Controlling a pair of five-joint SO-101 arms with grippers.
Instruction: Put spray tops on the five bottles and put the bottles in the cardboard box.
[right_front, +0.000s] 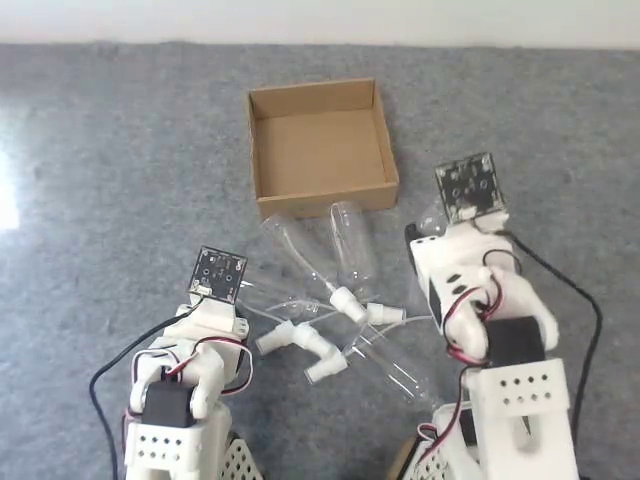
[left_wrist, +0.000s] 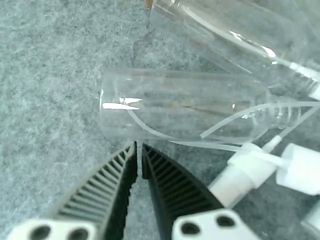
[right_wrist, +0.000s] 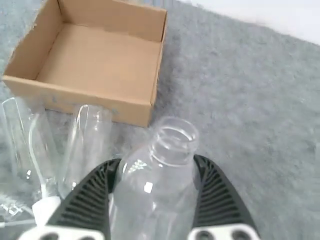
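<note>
The open cardboard box (right_front: 320, 145) stands at the back of the grey carpet. My right gripper (right_wrist: 156, 162) is shut on a clear bottle (right_wrist: 162, 165) with a bare open neck, held to the right of the box's front corner (right_front: 431, 222). My left gripper (left_wrist: 139, 146) is shut with nothing in it, its tips just short of a clear bottle (left_wrist: 185, 107) lying on its side. A white spray top (left_wrist: 247, 170) with its thin tube lies beside that bottle. More clear bottles (right_front: 352, 240) (right_front: 285, 240) (right_front: 395, 365) lie between the arms.
Loose white spray tops (right_front: 285, 335) (right_front: 330, 360) (right_front: 385, 313) are scattered among the bottles in the middle. Two bottles (right_wrist: 87, 132) (right_wrist: 17, 140) lie close against the box's front wall (right_wrist: 85, 102). Open carpet stretches to the far left and far right.
</note>
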